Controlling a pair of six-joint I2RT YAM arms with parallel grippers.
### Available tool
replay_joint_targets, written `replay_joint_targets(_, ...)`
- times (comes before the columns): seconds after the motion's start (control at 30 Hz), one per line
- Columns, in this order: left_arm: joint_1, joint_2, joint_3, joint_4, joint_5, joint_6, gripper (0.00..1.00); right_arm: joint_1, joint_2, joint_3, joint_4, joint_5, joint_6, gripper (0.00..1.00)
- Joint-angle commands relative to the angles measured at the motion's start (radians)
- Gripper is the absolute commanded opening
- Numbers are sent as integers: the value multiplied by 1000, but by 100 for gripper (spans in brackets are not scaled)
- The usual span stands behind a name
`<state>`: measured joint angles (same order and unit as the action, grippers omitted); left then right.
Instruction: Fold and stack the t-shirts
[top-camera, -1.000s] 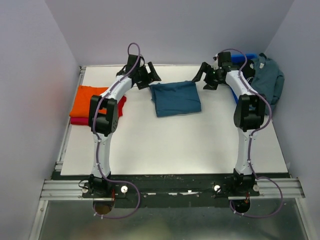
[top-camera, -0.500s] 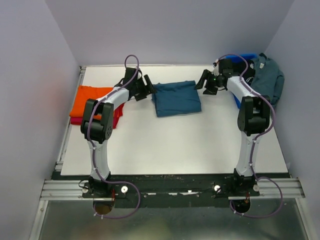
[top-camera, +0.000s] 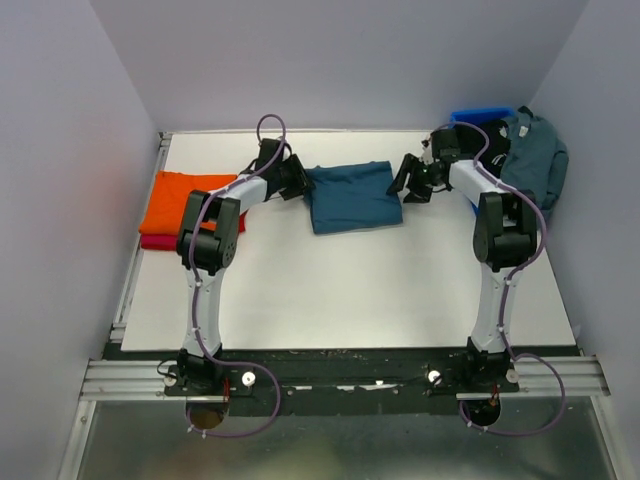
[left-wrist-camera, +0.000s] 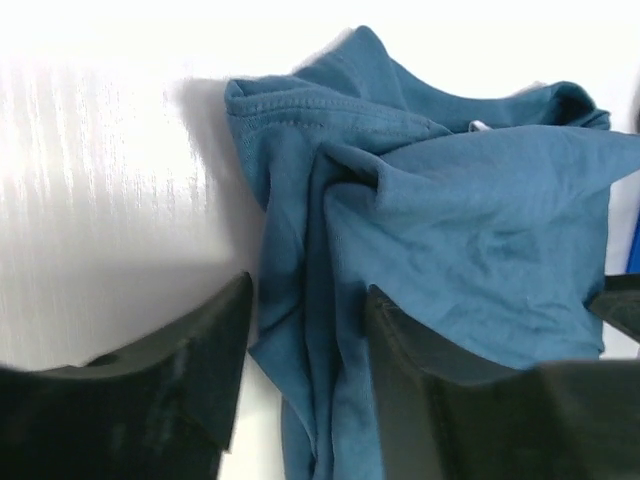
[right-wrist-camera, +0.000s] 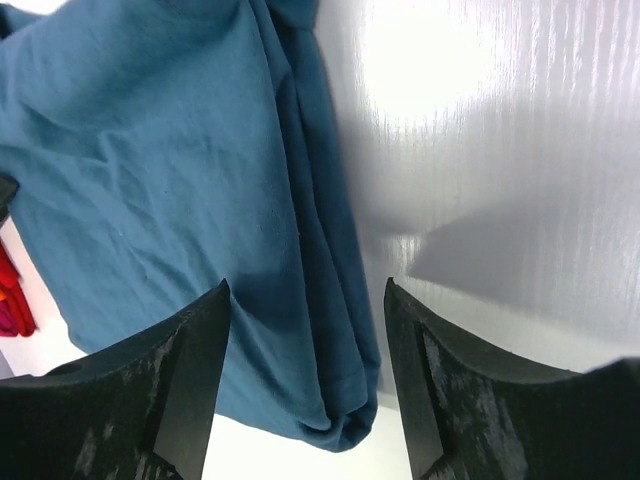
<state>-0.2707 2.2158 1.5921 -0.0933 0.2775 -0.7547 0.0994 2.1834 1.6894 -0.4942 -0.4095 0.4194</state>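
Both grippers have moved in on the folded teal shirt (top-camera: 352, 197): the left gripper (top-camera: 298, 182) straddles its left edge and the right gripper (top-camera: 403, 188) its right edge, each with jaws partly open around the cloth, not yet pinched. Left of it an orange shirt (top-camera: 178, 198) lies stacked on a red shirt (top-camera: 158, 241); right of it a grey-blue shirt (top-camera: 537, 160) waits unfolded.

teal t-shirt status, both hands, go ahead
Left hand open, astride left edge of teal t-shirt. Right hand open, astride its right edge. Shirt folded, flat on table. Orange t-shirt stacked off left, not in the way.
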Motion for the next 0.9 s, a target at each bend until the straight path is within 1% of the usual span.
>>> replay_joint_targets(0.0, -5, 51, 39, 29, 11, -3, 46, 23, 15, -46, 26, -21, 16, 70)
replay_joint_targets(0.1, -5, 56, 39, 43, 37, -2, 24, 39, -17, -111, 58, -48, 30, 68)
replay_joint_targets(0.13, -5, 55, 31, 58, 51, -2, 19, 43, -36, -140, 74, -55, 35, 67)
replay_joint_targets(0.2, -5, 47, 11, 79, 65, 2, 16, 48, -74, -200, 106, -66, 39, 67)
replay_joint_targets(0.3, -5, 22, -46, 89, 78, 11, 13, 51, -126, -263, 121, -77, 44, 67)
replay_joint_targets(0.4, -5, -17, -112, 132, 106, 25, 11, 63, -198, -348, 144, -66, 55, 67)
replay_joint_targets(0.43, -5, -33, -139, 135, 115, 29, 9, 68, -223, -385, 149, -54, 59, 67)
replay_joint_targets(0.6, -10, -143, -335, 197, 141, 44, 8, 86, -362, -603, 219, -52, 87, 68)
replay_joint_targets(0.73, -18, -261, -512, 257, 138, 67, 8, 103, -473, -746, 249, -52, 104, 69)
replay_joint_targets(0.8, -19, -306, -567, 259, 138, 80, 10, 105, -513, -789, 261, -37, 104, 73)
replay_joint_targets(0.83, -19, -323, -584, 248, 128, 84, 22, 103, -523, -786, 247, -10, 95, 78)
replay_joint_targets(0.87, -18, -333, -584, 227, 103, 95, 44, 105, -524, -771, 232, 21, 88, 81)
